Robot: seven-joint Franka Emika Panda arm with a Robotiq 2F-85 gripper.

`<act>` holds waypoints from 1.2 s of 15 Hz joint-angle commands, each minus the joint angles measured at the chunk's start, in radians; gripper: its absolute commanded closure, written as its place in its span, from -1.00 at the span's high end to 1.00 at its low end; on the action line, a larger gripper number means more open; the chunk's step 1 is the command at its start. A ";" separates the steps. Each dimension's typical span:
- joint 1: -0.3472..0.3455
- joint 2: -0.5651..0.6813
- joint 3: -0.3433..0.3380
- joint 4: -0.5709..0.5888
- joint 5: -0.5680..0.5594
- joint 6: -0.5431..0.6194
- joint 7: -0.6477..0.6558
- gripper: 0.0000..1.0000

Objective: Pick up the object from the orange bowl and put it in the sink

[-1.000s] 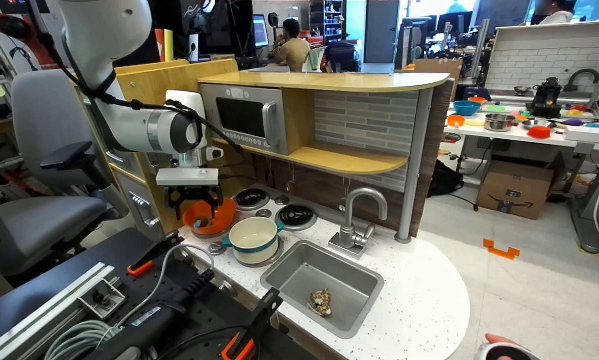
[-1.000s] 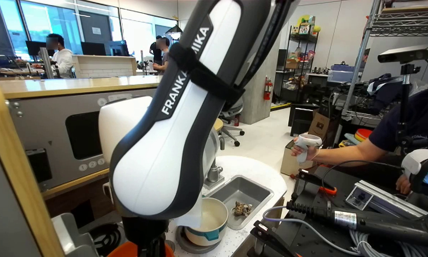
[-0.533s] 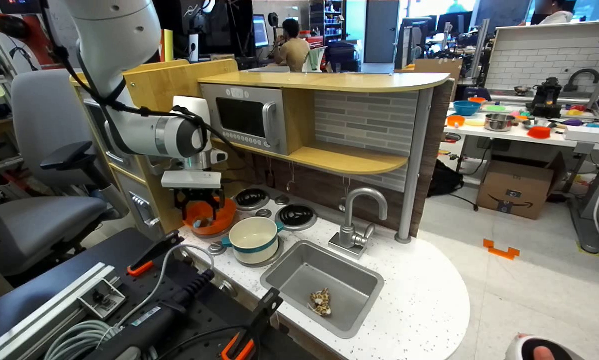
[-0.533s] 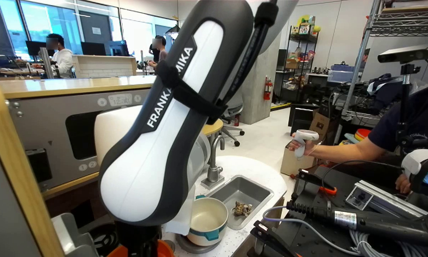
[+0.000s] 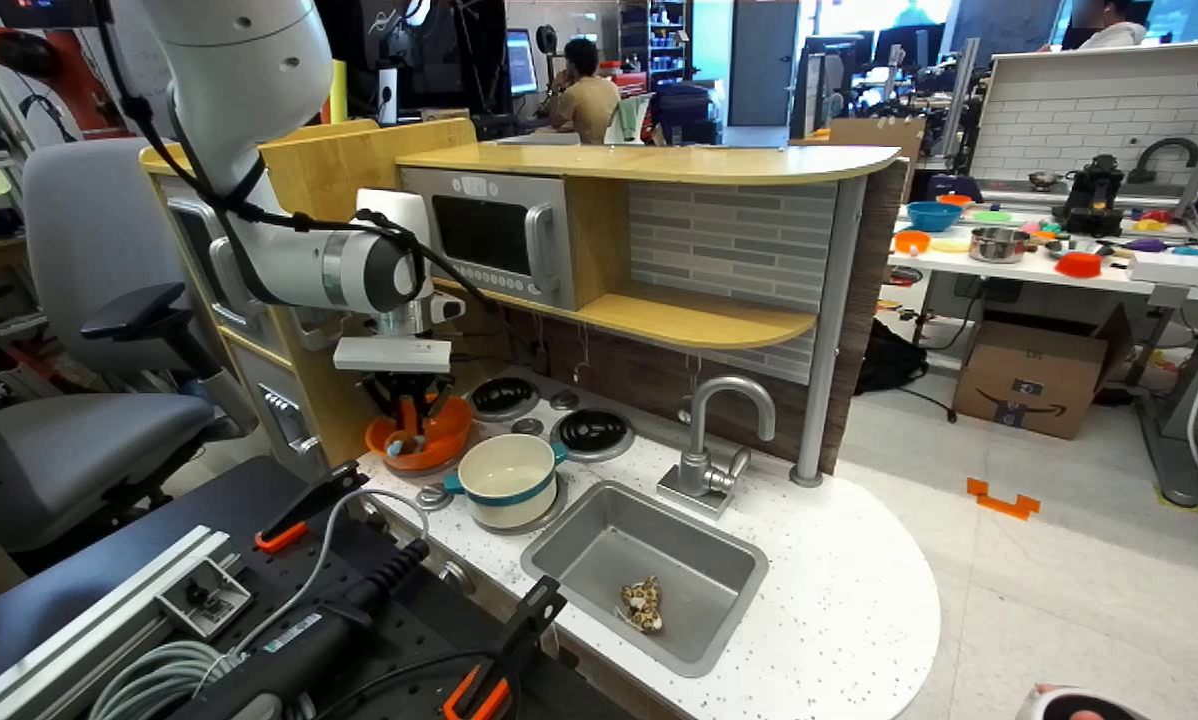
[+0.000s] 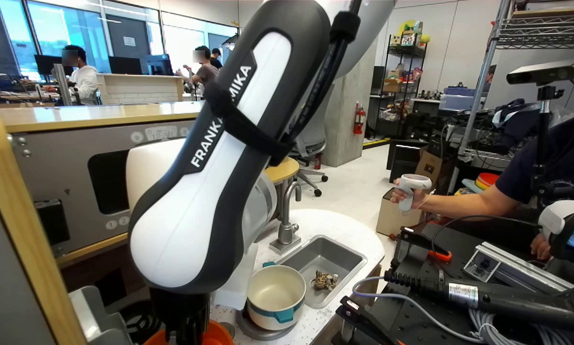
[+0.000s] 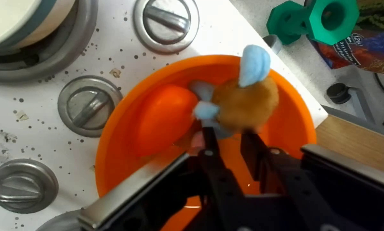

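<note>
In the wrist view the orange bowl (image 7: 294,109) holds a brown plush object (image 7: 246,102) with light-blue parts and a smooth orange rounded item (image 7: 166,118). My gripper (image 7: 229,130) reaches down into the bowl with its jaws partly closed. The fingertips meet the near edge of the plush, and a grey-blue bit of it shows between them. Whether they press on it cannot be told. In an exterior view the gripper (image 5: 411,432) is inside the bowl (image 5: 449,430). The grey sink (image 5: 609,545) contains a spotted plush (image 5: 643,604).
A cream pot (image 5: 509,475) with teal handles stands between bowl and sink. Stove knobs (image 7: 89,106) lie beside the bowl. An arched faucet (image 5: 704,440) rises behind the sink, and a wooden shelf (image 5: 709,315) overhangs the counter. A green item (image 7: 310,21) lies beyond the counter edge.
The arm has shifted a little to the right over the bowl in the exterior view where the whole bowl shows. My jaws have drawn much closer together around the plush.
</note>
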 commanded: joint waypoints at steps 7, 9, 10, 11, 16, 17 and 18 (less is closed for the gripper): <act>-0.005 0.005 -0.002 0.009 0.006 0.005 0.021 -1.00; -0.008 -0.001 0.001 0.004 0.008 0.011 0.022 -1.00; -0.009 -0.003 0.003 0.002 0.009 0.013 0.022 -1.00; -0.013 -0.013 0.008 -0.008 0.011 0.019 0.019 -1.00; -0.060 -0.115 0.063 -0.113 0.026 0.092 -0.007 -1.00; -0.079 -0.148 0.082 -0.148 0.031 0.107 -0.017 -1.00; -0.097 -0.174 0.099 -0.176 0.036 0.121 -0.025 -1.00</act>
